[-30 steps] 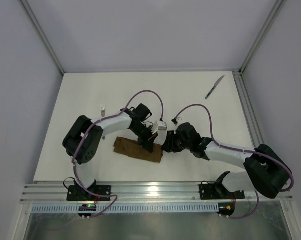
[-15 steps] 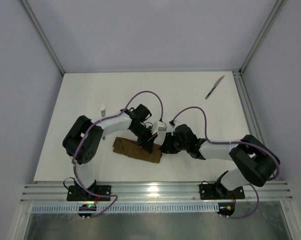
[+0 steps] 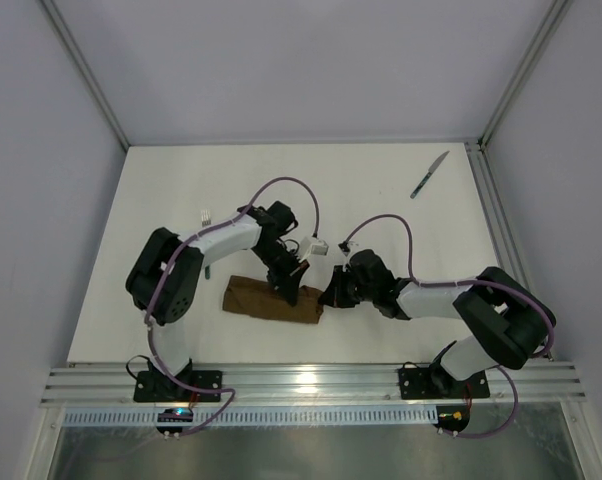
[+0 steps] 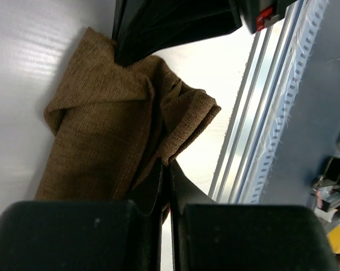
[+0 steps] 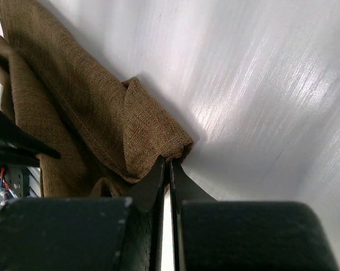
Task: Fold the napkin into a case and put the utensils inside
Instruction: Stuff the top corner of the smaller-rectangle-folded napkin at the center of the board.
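Meanwhile the napkin (image 3: 253, 298) lay folded into a narrow oblong near the table's (image 3: 381, 210) near edge, with the knife (image 3: 429, 175) by the far right corner and the fork (image 3: 205, 216) toward the left edge. Both arms bent inward, and the left gripper (image 3: 290, 292) and right gripper (image 3: 327, 298) were pinched tight on the napkin's right part.

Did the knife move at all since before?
No. The knife lies just where it was, near the far right corner of the table, beside the metal rail.
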Action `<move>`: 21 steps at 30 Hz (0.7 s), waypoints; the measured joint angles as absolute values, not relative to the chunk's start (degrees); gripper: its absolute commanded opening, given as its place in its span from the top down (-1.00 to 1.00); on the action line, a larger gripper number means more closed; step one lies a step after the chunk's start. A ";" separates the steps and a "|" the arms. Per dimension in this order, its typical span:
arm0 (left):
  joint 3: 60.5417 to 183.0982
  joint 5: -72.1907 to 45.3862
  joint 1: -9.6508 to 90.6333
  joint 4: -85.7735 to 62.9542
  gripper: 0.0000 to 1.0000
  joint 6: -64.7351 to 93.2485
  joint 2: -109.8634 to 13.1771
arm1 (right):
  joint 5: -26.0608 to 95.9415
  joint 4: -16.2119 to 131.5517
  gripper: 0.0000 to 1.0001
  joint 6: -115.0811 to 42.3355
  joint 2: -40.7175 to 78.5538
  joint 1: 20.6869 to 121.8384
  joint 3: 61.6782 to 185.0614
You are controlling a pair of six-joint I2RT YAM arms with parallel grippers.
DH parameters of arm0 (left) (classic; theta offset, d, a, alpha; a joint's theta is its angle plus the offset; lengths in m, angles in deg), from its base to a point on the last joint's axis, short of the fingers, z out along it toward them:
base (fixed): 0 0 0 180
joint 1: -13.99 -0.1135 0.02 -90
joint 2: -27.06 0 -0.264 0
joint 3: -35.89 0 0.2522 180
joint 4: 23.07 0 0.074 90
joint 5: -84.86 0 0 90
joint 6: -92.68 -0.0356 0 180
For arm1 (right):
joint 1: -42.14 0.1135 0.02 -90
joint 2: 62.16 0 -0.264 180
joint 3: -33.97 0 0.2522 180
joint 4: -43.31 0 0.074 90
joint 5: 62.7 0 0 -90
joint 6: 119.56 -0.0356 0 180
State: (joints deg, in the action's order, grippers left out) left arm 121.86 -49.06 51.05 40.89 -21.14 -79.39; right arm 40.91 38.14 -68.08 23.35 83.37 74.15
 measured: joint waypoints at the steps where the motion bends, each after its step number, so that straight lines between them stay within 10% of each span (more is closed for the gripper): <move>1: 122.47 -49.28 50.37 42.18 1.00 -21.07 -80.00 | 40.88 38.14 0.93 -68.08 23.35 83.37 74.15; 14: 124.83 -50.42 48.23 54.02 1.00 -21.03 -88.05 | 40.99 37.87 0.89 -68.04 23.37 83.37 74.15; 21: 125.66 -51.71 47.64 52.95 1.00 -18.86 -89.34 | 40.62 39.60 0.16 -66.46 20.07 83.37 73.52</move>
